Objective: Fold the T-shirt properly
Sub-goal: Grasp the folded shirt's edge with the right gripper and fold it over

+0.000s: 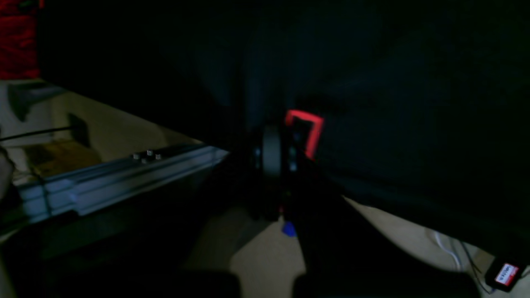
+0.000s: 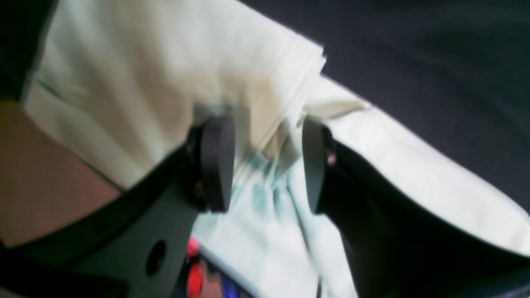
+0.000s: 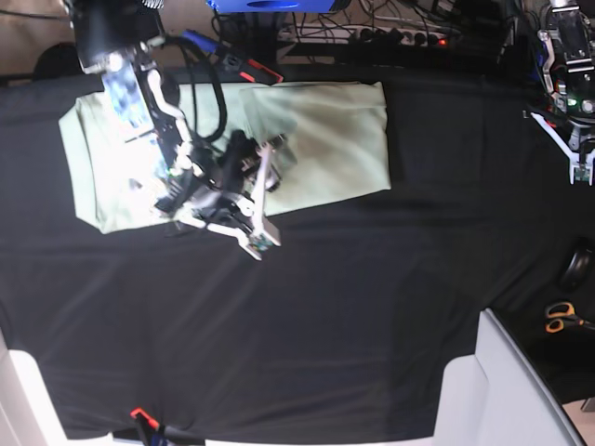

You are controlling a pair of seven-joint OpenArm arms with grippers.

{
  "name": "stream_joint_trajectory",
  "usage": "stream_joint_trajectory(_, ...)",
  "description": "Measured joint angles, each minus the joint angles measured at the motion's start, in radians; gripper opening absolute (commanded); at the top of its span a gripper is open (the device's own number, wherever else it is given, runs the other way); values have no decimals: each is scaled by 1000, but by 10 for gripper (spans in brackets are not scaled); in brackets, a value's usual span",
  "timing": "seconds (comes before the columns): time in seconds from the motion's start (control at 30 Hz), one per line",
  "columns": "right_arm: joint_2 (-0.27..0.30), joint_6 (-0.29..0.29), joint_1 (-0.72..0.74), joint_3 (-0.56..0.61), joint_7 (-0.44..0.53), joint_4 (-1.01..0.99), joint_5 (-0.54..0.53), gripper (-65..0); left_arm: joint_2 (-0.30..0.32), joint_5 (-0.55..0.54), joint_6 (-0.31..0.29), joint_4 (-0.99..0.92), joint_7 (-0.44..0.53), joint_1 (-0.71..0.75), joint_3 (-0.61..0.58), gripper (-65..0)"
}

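**Right gripper parted over folded shirt; left gripper closed at the tabletop edge**

Right gripper (image 2: 265,165): jaws stand apart, nothing pinched between them. The dark pads (image 2: 217,163) sit either side of a bunched crease in the large pale mint-green cotton T-shirt (image 2: 165,82); whether they touch the cloth cannot be told from the blurred wrist view.

In the base view the right gripper (image 3: 249,218) hangs over the middle of the T-shirt (image 3: 344,139), near its lower edge.

The shirt lies flat on the black cloth tabletop (image 3: 335,316), toward the far left corner, folded into a rough rectangle (layered edges show in the wrist view).

Left gripper (image 3: 580,167): closed, empty, well apart from the shirt at the far right edge of the tabletop. Its wrist view is dark, showing black cloth and a grey aluminium rail (image 1: 124,174).

Orange-handled scissors (image 3: 561,318) lie off the right edge.
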State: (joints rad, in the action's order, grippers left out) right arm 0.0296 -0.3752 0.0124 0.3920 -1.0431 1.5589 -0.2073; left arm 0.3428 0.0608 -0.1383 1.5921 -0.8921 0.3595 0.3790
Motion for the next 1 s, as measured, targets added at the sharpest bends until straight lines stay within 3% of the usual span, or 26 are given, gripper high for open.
stream_joint_trajectory(0.27, 0, 2, 77, 13, 94, -225, 5, -392, -7, 3, 0, 0, -1, 1, 0, -650)
stream_joint_trajectory(0.63, -3, 1, 116, 12, 108, -270, -6, -386, -7, 3, 0, 0, -1, 1, -2, -650)
stream_joint_trajectory(0.9, -22, 2, 137, 10, 179, -412, -3, -393, -7, 3, 0, 0, -1, 0, -2, -650)
stream_joint_trajectory(0.97, -32, 2, 147, 10, 183, -425, 0, -434, -8, 3, 0, 0, -1, -2, -2, -650)
stream_joint_trajectory(1.0, -35, 2, 149, 10, 190, -425, -2, -486, -8, 2, 0, 0, -1, -3, -2, -650)
